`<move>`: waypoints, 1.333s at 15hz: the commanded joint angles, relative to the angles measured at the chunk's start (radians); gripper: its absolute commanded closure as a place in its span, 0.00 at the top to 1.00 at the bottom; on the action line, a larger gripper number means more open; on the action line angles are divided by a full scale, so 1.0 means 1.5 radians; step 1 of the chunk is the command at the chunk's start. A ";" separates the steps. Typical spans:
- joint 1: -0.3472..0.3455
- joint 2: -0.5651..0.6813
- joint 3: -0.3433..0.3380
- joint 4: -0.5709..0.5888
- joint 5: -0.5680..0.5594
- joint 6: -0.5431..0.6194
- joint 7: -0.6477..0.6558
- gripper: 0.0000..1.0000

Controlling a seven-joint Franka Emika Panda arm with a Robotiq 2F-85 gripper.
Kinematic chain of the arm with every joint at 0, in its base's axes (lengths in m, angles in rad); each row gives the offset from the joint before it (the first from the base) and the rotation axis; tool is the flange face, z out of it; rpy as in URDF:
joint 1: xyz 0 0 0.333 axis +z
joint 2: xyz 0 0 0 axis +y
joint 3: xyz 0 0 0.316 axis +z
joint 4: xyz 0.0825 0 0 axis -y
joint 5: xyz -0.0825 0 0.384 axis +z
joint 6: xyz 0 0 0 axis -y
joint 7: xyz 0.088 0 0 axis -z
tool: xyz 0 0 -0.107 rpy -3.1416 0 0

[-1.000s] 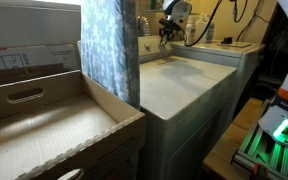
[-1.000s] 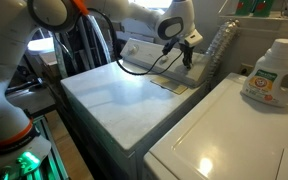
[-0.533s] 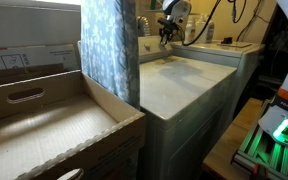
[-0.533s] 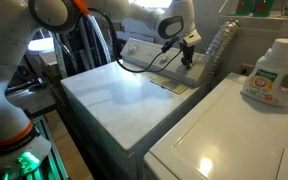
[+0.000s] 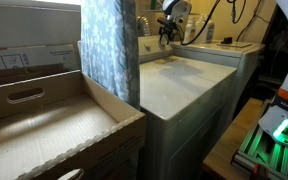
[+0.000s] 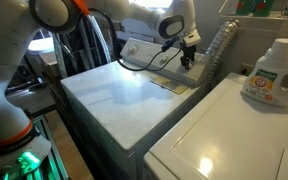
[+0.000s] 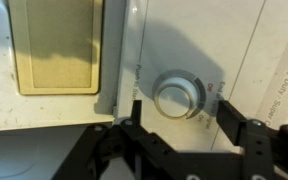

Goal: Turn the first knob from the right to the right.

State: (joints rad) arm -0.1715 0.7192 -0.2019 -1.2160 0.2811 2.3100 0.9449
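In the wrist view a round white knob [image 7: 179, 95] sits on the washer's white control panel [image 7: 254, 60], with printed dial markings around it. My gripper [image 7: 182, 118] is open, and its two dark fingers [image 7: 229, 118] stand either side of the knob with gaps showing, not touching it. In both exterior views the gripper [image 5: 167, 33] [image 6: 187, 58] points at the control panel at the back of the washer, and it hides the knob there.
A beige rectangular panel [image 7: 54, 45] lies left of the knob. On the neighbouring machine stand a detergent bottle [image 6: 271, 72] and a clear plastic bottle [image 6: 217, 45]. A patterned curtain [image 5: 109, 50] and a cardboard box [image 5: 44, 125] stand beside the washer top [image 6: 124, 100].
The arm has stayed at the control panel. The fingers have spread apart from a partly open state.
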 commanded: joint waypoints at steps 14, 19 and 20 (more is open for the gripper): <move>-0.075 -0.173 0.084 -0.104 0.040 -0.139 -0.432 1.00; -0.051 -0.224 0.060 -0.147 0.010 -0.201 -0.457 1.00; -0.039 -0.238 0.052 -0.163 -0.010 -0.190 -0.447 1.00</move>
State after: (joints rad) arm -0.2572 0.4445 -0.1011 -1.3578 0.3085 2.0288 0.2824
